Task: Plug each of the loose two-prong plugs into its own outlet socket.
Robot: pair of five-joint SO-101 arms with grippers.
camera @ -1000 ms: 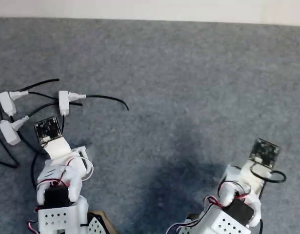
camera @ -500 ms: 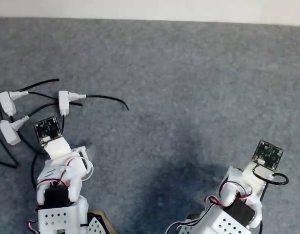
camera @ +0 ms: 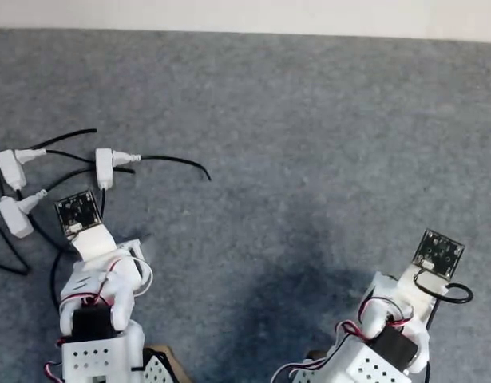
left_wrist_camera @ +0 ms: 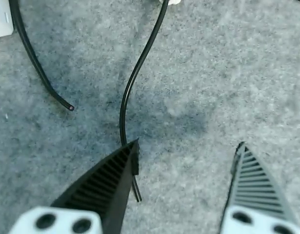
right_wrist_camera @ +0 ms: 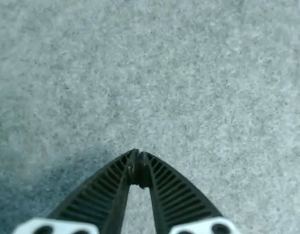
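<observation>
I see left gripper (left_wrist_camera: 189,145) spread wide, empty, black cable (left_wrist_camera: 135,73) running under one fingertip, white plugs (camera: 104,166) just ahead. Right gripper (right_wrist_camera: 139,155) pinched closed on nothing over carpet (right_wrist_camera: 189,73).

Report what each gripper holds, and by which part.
Nothing is held. The left gripper is open above a black cable lying on the mat; the right gripper is shut on nothing over the mat.
</observation>
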